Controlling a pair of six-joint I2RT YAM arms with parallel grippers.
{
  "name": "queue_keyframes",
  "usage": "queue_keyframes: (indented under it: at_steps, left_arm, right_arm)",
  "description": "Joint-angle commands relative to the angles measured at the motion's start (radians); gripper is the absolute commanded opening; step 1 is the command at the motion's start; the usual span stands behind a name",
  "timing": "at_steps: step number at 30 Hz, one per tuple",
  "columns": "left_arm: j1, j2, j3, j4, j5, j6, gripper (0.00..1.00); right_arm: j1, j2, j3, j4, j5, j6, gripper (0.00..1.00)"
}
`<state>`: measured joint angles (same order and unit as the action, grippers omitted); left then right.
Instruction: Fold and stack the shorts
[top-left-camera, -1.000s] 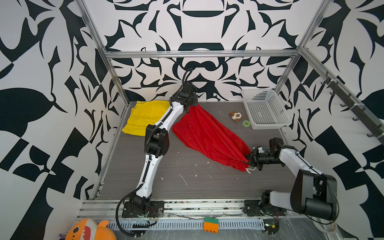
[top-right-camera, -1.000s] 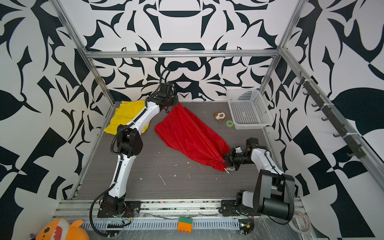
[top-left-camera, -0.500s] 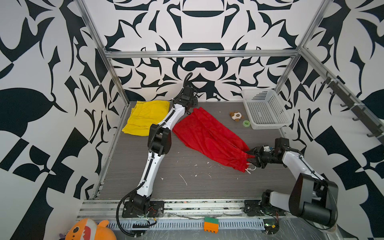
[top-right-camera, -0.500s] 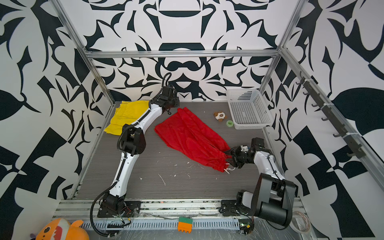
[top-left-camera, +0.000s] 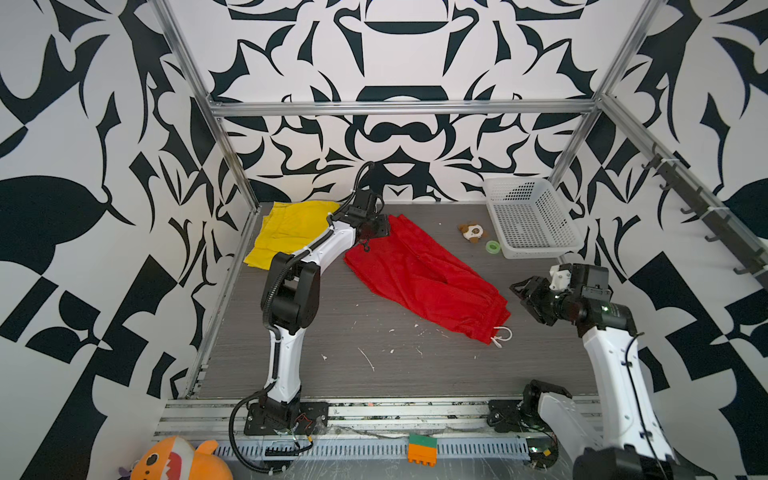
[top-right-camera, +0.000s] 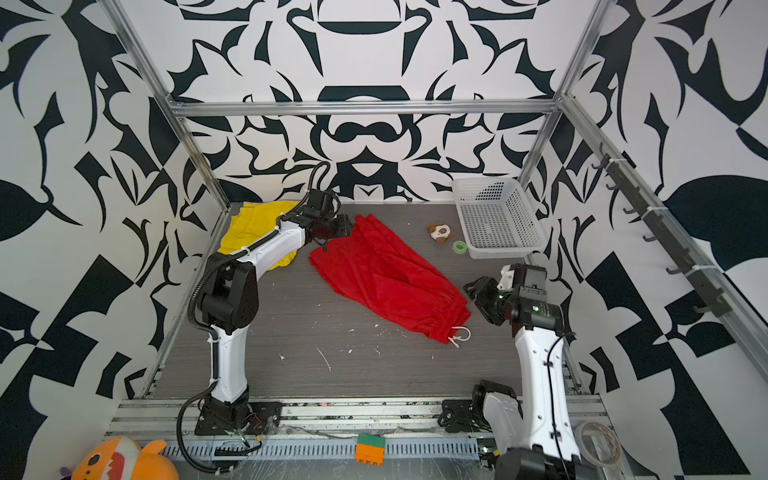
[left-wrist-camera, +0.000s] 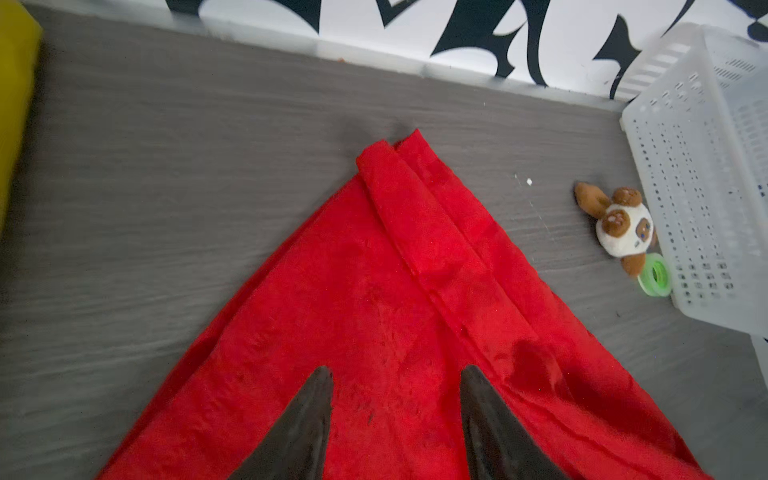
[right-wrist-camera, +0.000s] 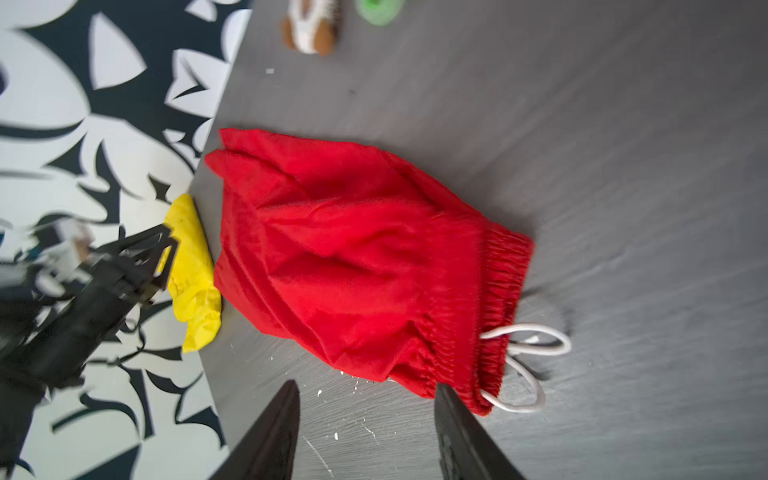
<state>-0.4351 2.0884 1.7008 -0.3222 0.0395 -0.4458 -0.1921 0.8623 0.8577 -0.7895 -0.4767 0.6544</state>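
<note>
Shorts first: you've got the red pair (top-left-camera: 419, 278) flat on the table (top-left-camera: 374, 382), mid-right, lying diagonally w/ the leg end toward the back wall and the waistband toward the front-right. A white drawstring (right-wrist-camera: 528, 365) loops out of the waistband corner. The yellow pair (top-left-camera: 291, 232) sits in the back-left corner, partly behind your left arm, which hides whether the two pairs touch.

Your left gripper (left-wrist-camera: 397, 370) hangs over the red pair's back end, jaws apart, nothing pinched btwn them. Your right gripper (right-wrist-camera: 366, 384) is also spread and empty, near the waistband end w/o touching it.

In the back-right corner you'll see a white mesh basket (top-left-camera: 532, 216), w/ a plush toy (top-left-camera: 471, 232) and a green tape roll (top-left-camera: 493, 246) just beside it.
</note>
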Motion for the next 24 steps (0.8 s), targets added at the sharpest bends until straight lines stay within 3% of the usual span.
queue_keyframes:
  at_steps: [1,5,8,15,24]
  left_arm:
    - [0.002,0.014,-0.063,0.002,0.061,-0.055,0.53]
    - [0.002,0.034,-0.113,-0.022,0.053,-0.063,0.52]
    - [0.004,0.019,-0.172,-0.032,0.033,-0.068,0.52]
    - [0.010,-0.095,-0.441,0.015,-0.017,-0.142,0.51]
    - [-0.031,-0.397,-0.912,0.118,-0.016,-0.330,0.50]
  right_arm:
    - [0.159,0.004,0.012,0.031,0.136,0.008,0.55]
    - [0.342,0.113,-0.017,0.170,0.178,0.038,0.55]
    - [0.390,0.224,-0.040,0.305,0.144,0.052,0.55]
    - [0.392,0.446,-0.074,0.406,0.122,0.052,0.55]
    - [0.367,0.396,-0.170,0.356,0.162,0.009,0.55]
